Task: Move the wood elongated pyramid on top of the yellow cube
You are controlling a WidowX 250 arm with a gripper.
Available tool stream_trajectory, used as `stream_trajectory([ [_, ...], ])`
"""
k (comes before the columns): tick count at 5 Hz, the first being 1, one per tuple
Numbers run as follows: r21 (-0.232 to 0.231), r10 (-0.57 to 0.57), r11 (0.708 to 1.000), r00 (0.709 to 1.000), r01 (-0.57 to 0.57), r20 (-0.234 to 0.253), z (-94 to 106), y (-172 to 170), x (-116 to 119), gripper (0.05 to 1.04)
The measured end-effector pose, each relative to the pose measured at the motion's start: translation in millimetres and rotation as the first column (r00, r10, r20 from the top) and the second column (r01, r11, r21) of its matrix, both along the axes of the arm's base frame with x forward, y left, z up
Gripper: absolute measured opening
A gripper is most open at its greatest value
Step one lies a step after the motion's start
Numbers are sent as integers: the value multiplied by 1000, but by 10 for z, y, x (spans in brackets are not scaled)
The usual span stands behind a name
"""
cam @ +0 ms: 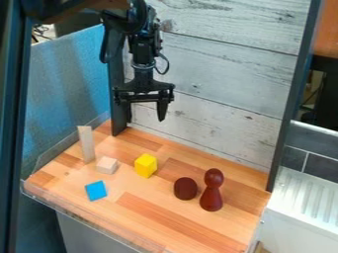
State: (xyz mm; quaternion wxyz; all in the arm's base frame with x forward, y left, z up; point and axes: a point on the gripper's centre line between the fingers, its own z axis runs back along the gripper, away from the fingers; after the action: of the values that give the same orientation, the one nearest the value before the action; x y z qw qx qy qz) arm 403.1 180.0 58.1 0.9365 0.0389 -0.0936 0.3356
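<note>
The wood pyramid (86,143) stands upright on the table (165,220) at about ten o'clock from the yellow cube (146,165), if we take that cube as the dial's centre and twelve as the top of the view. We see the gripper (144,117) high over the table toward twelve, its jaws wide apart with nothing held between them.

We would worry first about toppling: the pyramid looks tall and slim, so one finger arriving early could knock it flat. The small wood cube (107,165), at nine o'clock and near the pyramid's foot, could be bumped by a wide grip coming down. The low clear wall (61,143) beyond the pyramid could also catch a finger if we came in too far toward ten. At the yellow cube, a tilted or off-centre release could let the pyramid tip, and pressing down while still moving sideways could push the cube along.

We count one pyramid, one yellow cube, one small wood cube, one blue block (96,190) at eight o'clock, and, both toward four, one dark red rounded block (186,188) and one dark red skittle (211,192): six pieces altogether.
</note>
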Motion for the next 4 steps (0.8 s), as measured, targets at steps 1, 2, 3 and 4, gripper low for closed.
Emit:
stream_trajectory([
  [1,-17,-5,1000,999,4,-38,-180,-21,-43,1001],
  [2,-15,-113,994,991,112,-78,-383,-95,-238,1001],
  [3,22,-227,973,974,228,-25,-214,-90,-340,1001],
  [4,32,-397,917,917,398,-21,-123,-29,-416,1001],
])
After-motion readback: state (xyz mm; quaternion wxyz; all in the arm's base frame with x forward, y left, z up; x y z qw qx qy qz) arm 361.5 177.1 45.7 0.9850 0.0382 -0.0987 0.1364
